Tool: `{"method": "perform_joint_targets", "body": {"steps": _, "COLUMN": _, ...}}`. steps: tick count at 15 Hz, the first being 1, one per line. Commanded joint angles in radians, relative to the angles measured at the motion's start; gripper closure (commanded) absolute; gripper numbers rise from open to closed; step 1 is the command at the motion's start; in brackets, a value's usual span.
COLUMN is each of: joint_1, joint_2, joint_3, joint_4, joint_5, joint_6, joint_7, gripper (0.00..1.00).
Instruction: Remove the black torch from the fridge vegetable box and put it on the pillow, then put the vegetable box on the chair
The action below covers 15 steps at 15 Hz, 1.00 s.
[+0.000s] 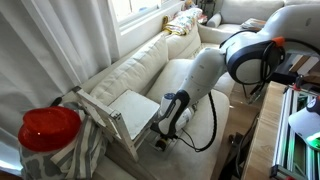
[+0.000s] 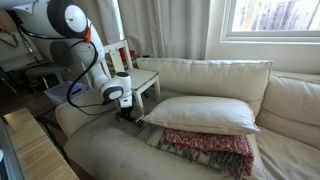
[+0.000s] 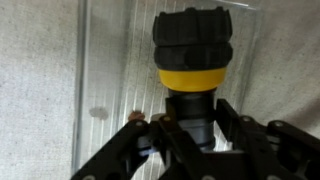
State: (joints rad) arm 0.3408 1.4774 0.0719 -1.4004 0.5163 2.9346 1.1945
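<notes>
Only the wrist view shows us the grip. The gripper (image 3: 188, 120) has its fingers (image 3: 135, 135) clamped on the dark body of the torch (image 3: 192, 40), one finger on each side. The torch's black ribbed head and yellow band stick out past the fingertips. The torch sits within the outline of the clear box (image 3: 105, 70), which lies on pale fabric. We cannot tell whether the torch rests on the box floor or hangs just above it.

The chair (image 1: 125, 108) does not appear in the wrist view, but both exterior views show it. They place the gripper low over the seat of the sofa (image 2: 100, 150), just beside the chair's front. From those views we cannot pick out the torch, and the box is at most a faint glint under the gripper.

In an exterior view the pillow (image 2: 200, 112) lies on the sofa seat, on the far side of the gripper from the chair. It rests on a red patterned blanket (image 2: 215, 150). The chair seat looks bare there.

In an exterior view a red round thing (image 1: 48, 128) sits on striped cloth on the chair's other side, away from the gripper.
</notes>
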Motion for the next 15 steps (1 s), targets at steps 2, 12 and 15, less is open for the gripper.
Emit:
{"method": "perform_joint_targets", "body": {"steps": 2, "joint_1": -0.072, "joint_2": -0.052, "joint_3": 0.034, "joint_4": -0.052, "joint_5": -0.092, "joint_6": -0.062, "joint_7": -0.102, "gripper": 0.80}}
{"method": "perform_joint_targets", "body": {"steps": 12, "joint_1": -0.121, "joint_2": -0.051, "joint_3": 0.063, "joint_4": -0.052, "joint_5": -0.099, "joint_6": -0.130, "joint_7": -0.238, "gripper": 0.08}}
{"method": "perform_joint_targets", "body": {"steps": 15, "joint_1": -0.108, "joint_2": -0.016, "joint_3": 0.065, "joint_4": -0.025, "joint_5": -0.113, "joint_6": -0.116, "joint_7": -0.292, "gripper": 0.00}}
